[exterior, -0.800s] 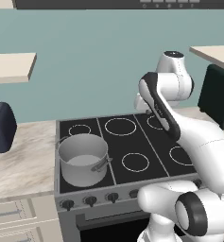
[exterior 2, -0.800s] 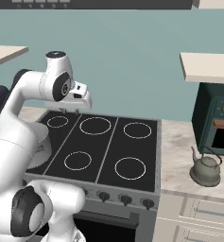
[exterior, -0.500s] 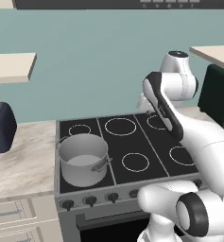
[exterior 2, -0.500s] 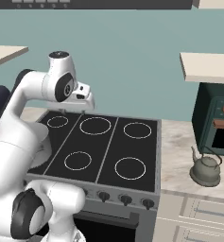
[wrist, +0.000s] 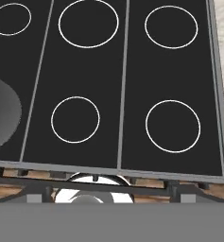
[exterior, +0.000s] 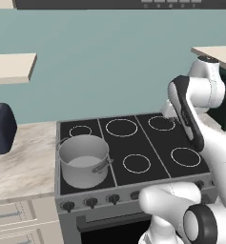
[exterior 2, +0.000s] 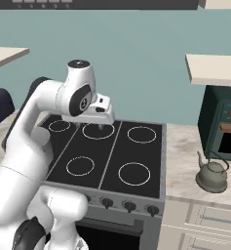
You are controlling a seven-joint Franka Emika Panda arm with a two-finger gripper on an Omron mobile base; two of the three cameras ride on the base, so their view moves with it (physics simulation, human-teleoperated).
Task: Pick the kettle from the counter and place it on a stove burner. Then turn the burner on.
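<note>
A teal-walled kitchen: a black cooktop [exterior 2: 107, 151] set into a beige counter [exterior 2: 185, 166], with a steel pot [exterior: 84, 160] on its front-left corner. The kettle [exterior 2: 212, 173] sits on the counter right of the stove, beside a dark green oven [exterior 2: 221, 122]. The gripper [exterior 2: 103, 125] hangs above the front half of the cooktop, jaws wide and empty. The reach seems only begun; next it must swing right and drop over the kettle's handle.
</note>
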